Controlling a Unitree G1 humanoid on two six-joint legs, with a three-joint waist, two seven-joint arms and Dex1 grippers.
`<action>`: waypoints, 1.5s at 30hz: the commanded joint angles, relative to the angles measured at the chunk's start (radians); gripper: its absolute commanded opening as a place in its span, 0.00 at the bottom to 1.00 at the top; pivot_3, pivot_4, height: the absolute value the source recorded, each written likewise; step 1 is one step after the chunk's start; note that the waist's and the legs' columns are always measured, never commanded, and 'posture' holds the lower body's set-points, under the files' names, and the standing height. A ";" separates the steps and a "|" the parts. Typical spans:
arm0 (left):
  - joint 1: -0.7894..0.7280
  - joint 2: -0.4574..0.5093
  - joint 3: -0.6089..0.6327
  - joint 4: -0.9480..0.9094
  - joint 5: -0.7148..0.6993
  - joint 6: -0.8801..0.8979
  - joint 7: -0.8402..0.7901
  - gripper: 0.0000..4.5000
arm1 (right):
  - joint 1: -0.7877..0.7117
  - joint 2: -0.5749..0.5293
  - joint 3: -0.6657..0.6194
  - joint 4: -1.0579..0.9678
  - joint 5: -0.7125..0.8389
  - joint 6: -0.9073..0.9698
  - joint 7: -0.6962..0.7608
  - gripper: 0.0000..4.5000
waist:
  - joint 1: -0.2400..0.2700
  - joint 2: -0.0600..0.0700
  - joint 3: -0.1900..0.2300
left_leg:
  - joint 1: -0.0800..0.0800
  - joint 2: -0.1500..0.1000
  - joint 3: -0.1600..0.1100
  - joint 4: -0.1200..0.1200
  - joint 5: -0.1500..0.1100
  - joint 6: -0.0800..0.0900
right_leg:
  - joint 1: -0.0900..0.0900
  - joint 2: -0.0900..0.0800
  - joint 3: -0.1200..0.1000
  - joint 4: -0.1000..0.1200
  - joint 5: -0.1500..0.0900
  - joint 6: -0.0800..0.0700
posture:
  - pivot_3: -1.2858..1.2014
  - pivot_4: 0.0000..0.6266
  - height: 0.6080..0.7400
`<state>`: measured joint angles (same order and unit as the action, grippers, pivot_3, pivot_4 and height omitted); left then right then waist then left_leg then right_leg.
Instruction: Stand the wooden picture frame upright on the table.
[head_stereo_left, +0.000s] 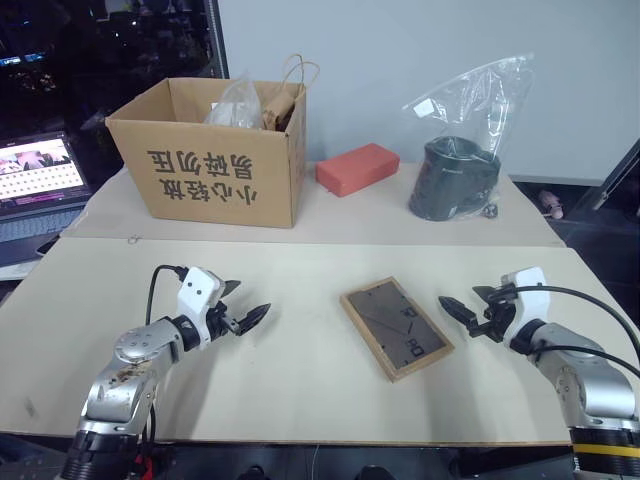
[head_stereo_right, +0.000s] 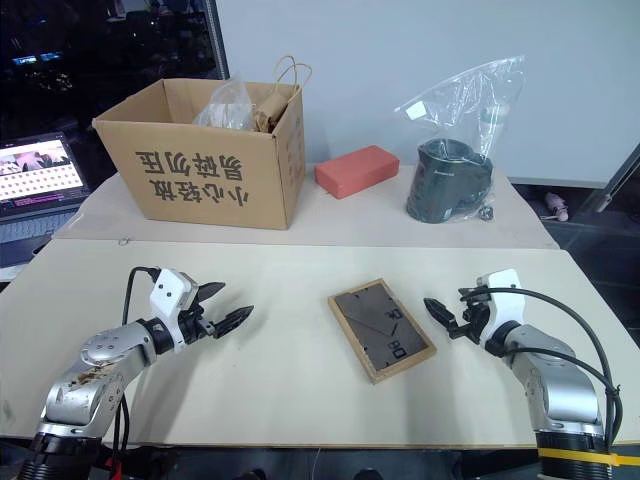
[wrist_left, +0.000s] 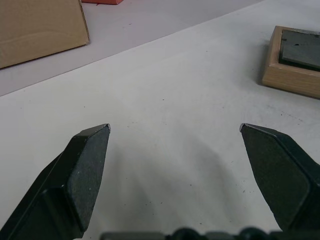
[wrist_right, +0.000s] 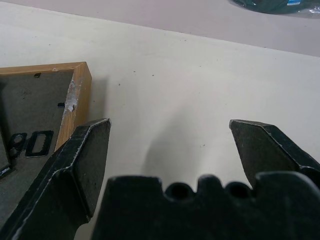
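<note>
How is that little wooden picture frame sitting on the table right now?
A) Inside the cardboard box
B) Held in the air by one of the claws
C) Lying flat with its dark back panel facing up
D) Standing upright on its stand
C: the wooden picture frame lies flat on the table, dark back panel up, between the open left gripper and right gripper, touched by neither.

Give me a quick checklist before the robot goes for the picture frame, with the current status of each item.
1. Wooden picture frame located, lying flat, back panel up: ok.
2. Frame upright: not ok.
3. Left gripper open, holding nothing: ok.
4. Right gripper open, beside the frame's edge, not touching it: ok.
5. Table around the frame free of other things: ok.
6. Fold-out stand opened: not ok.
</note>
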<state>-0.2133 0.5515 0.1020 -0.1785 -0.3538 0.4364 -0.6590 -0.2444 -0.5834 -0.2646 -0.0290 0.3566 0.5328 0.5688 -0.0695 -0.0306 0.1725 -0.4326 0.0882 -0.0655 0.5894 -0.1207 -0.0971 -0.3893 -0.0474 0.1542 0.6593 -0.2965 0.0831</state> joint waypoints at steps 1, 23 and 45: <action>-0.015 0.015 0.015 -0.021 -0.040 0.023 -0.037 1.00 | -0.007 -0.036 -0.038 -0.019 0.007 -0.041 0.024 0.99 | 0.000 0.000 0.000 | 0.000 0.000 0.000 0.000 0.000 0.000 | 0.000 0.000 0.000 0.000 0.000 0.000 | 0.52 0.24 1.00; -0.241 0.092 -0.455 -0.094 0.049 0.220 -0.275 0.00 | -0.171 -0.299 0.335 0.207 -0.207 -0.359 0.561 0.02 | -0.001 0.000 0.001 | -0.005 0.000 0.000 0.000 0.000 0.000 | -0.001 0.000 0.000 -0.003 0.000 0.000 | 0.52 0.24 1.00; 0.045 0.268 -0.176 -0.063 0.041 0.136 -0.259 0.00 | -0.230 -0.059 0.486 0.095 -0.188 -0.278 0.603 0.02 | -0.003 0.001 0.001 | -0.001 0.000 0.001 0.000 -0.001 0.001 | -0.001 0.001 0.000 -0.001 -0.002 0.000 | 0.52 0.24 1.00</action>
<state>-0.1847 0.8367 -0.0948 -0.2271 -0.2981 0.5263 -0.9480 -0.4581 -0.6489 0.2249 0.0756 0.1702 0.2709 1.1747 -0.0725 -0.0297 0.1730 -0.4334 0.0888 -0.0647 0.5889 -0.1214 -0.0962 -0.3901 -0.0466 0.1541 0.6592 -0.2986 0.0829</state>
